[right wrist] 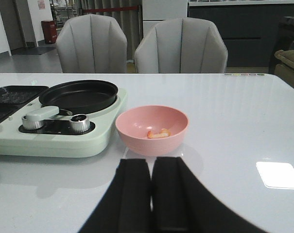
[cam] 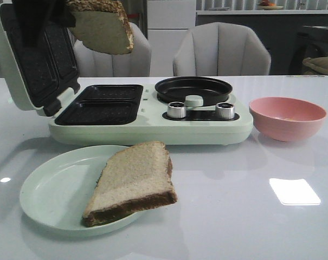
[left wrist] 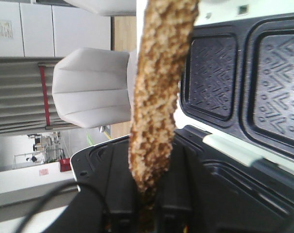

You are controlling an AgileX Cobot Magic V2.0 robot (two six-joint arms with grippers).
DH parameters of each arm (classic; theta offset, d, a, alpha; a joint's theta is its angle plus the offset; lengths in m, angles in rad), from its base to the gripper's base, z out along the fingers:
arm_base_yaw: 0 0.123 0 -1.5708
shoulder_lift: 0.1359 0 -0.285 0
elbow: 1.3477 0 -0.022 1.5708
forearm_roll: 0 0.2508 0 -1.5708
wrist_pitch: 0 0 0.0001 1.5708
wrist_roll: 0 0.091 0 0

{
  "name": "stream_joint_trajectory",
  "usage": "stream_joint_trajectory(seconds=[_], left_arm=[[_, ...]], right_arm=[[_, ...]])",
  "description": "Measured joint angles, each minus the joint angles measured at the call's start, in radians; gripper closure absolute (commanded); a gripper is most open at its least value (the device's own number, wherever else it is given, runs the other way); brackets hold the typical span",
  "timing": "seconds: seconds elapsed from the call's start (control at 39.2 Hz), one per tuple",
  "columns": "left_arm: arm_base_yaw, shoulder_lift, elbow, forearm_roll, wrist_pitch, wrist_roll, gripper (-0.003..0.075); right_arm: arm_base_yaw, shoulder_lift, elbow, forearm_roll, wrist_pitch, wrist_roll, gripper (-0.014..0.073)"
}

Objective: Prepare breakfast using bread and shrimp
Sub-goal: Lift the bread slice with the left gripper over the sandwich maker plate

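- Nearest the front edge of the white table point(cam: 250, 227), toward its left side, sits a pale green plate point(cam: 50, 189).
- One slice of bread point(cam: 134, 181) lies on the plate, tilted, its dark crust hanging over the plate's right rim and its far corner pointing at the appliance.
- The right gripper point(right wrist: 151, 194) is held still well above the table, pointing nearly level toward the pink bowl point(right wrist: 152, 127) from farther back; its two black fingers point(right wrist: 132, 194) are pressed close together with nothing between them.
- The bowl stands right of the appliance, near the table's right side, and holds one small orange shrimp point(right wrist: 158, 133) at its bottom.
- The mint-green breakfast maker point(cam: 153, 127) stands across the middle of the table: two empty black grill wells point(cam: 101, 105) on its left, a round black pan point(cam: 193, 88) on its right, two silver knobs point(cam: 177, 110) in front of the pan.
- Its lid point(cam: 28, 59) stands open, tilted back at the left end.
- The left gripper point(left wrist: 147, 213) is clamped on the second slice of bread point(cam: 101, 24), held in the air above the grill wells, beside the open lid; the wrist view shows the slice edge-on, crust rising from between the fingers.
- Two grey chairs point(cam: 220, 51) stand behind the table's far edge.
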Motion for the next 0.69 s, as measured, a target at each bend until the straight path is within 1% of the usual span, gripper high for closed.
stream_joint_trajectory(seconds=[0.25, 0.41, 0.69], left_arm=[[0.073, 0.199, -0.174, 0.004, -0.007, 0.000, 0.0606], [0.096, 0.286, -0.237, 0.006, -0.028, 0.000, 0.0606], [0.122, 0.386, -0.317, 0.031, -0.067, 0.000, 0.0606]], right_arm=[[0.000, 0.000, 0.000, 0.000, 0.000, 0.000, 0.0430], [0.000, 0.000, 0.000, 0.000, 0.000, 0.000, 0.0430], [0.000, 0.000, 0.000, 0.000, 0.000, 0.002, 0.0430]])
